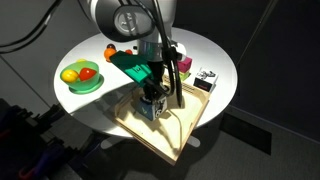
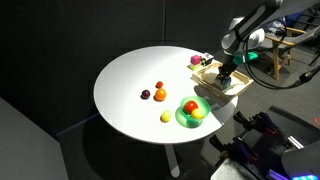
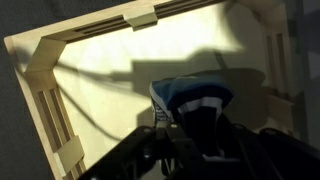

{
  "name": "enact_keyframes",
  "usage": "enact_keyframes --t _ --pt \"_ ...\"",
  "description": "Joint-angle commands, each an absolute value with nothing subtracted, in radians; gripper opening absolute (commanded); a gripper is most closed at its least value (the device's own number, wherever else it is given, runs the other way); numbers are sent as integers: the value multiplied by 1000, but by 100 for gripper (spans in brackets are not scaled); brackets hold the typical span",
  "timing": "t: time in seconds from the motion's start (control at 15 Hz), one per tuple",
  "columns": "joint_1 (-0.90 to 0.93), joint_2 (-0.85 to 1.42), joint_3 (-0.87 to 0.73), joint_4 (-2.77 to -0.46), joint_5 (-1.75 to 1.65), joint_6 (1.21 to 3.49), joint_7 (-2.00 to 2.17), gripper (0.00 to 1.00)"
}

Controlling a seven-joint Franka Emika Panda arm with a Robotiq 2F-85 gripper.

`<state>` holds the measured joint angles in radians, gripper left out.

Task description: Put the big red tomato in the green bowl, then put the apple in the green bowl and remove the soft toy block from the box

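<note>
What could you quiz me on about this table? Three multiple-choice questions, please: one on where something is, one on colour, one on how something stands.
1. Where is the gripper?
A raised high in the air
B down inside the wooden box
C resting on the floor

2. What colours are the two fruits in the green bowl?
A red and yellow
B purple and blue
C both white

3. How does the green bowl stand?
A upside down
B tipped on its side
C upright

Answers:
1 B, both exterior views show the arm reaching down into the box, with the gripper at the soft toy block.
2 A, the big red tomato and the yellowish apple lie in it.
3 C, its open side faces up and holds the fruit.
</note>
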<state>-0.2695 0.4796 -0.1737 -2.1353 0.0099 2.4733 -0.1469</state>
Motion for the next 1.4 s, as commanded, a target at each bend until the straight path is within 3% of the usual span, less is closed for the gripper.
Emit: enact_keyframes --t 0.0,1.33 --pt "-244 404 -172 -2159 -12 2443 -135 5" --pt "-74 362 -71 -2089 -59 2395 -129 4"
